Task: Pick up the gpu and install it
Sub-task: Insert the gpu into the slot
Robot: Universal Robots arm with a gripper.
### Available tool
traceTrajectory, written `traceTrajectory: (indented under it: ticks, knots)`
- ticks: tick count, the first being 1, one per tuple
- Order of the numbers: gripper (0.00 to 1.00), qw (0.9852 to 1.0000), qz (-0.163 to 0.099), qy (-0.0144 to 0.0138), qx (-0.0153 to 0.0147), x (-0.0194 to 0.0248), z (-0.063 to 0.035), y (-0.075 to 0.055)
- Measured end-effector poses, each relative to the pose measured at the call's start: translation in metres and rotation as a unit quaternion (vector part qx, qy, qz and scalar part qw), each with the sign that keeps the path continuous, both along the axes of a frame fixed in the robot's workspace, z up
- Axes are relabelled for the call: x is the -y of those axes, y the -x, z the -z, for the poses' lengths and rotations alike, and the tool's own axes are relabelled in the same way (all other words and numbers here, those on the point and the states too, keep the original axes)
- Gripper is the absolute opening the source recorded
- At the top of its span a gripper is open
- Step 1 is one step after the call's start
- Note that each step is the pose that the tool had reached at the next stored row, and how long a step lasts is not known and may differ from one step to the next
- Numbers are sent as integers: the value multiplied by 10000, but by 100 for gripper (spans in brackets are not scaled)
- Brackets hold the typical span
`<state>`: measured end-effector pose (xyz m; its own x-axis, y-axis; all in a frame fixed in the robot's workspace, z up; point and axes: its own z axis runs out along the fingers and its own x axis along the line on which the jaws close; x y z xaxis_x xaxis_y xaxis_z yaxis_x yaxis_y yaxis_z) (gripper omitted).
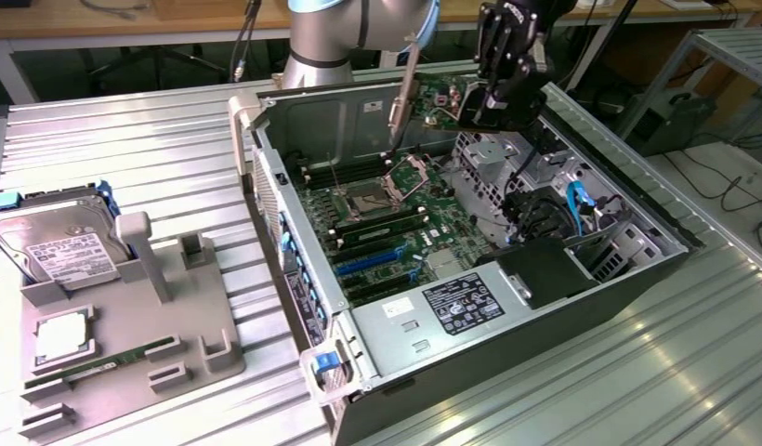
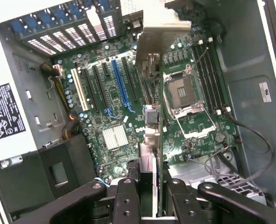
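Observation:
The gpu (image 1: 439, 100) hangs upright above the open computer case (image 1: 629, 209), its green board facing the exterior view and its long silver bracket (image 1: 403, 98) pointing down toward the motherboard (image 1: 394, 223). My gripper (image 1: 495, 100) is shut on the card's edge away from the bracket. In the wrist view the gpu (image 2: 152, 116) runs edge-on from my gripper (image 2: 152, 198) out to the bracket (image 2: 160, 30). It hovers over the motherboard (image 2: 105, 112), between the black and blue expansion slots (image 2: 120, 84) and the open CPU socket (image 2: 180, 91).
A grey parts fixture (image 1: 133, 325) on the exterior view's left holds a silver hard drive (image 1: 61, 243), a CPU (image 1: 61, 336) and a narrow RAM stick (image 1: 102, 364). The power supply (image 1: 462, 302) lies along the case's near side and the blue-cabled drive bays (image 1: 573, 209) are at its right end.

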<state>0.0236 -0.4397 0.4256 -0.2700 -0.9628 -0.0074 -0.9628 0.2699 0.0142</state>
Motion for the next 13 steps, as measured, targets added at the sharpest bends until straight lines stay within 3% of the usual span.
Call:
traceTrajectory:
  ticks: [9,13]
  knots:
    - [27,9984,-560,0,0,0,3,0]
    - [27,9953,-965,0,0,1,18,1]
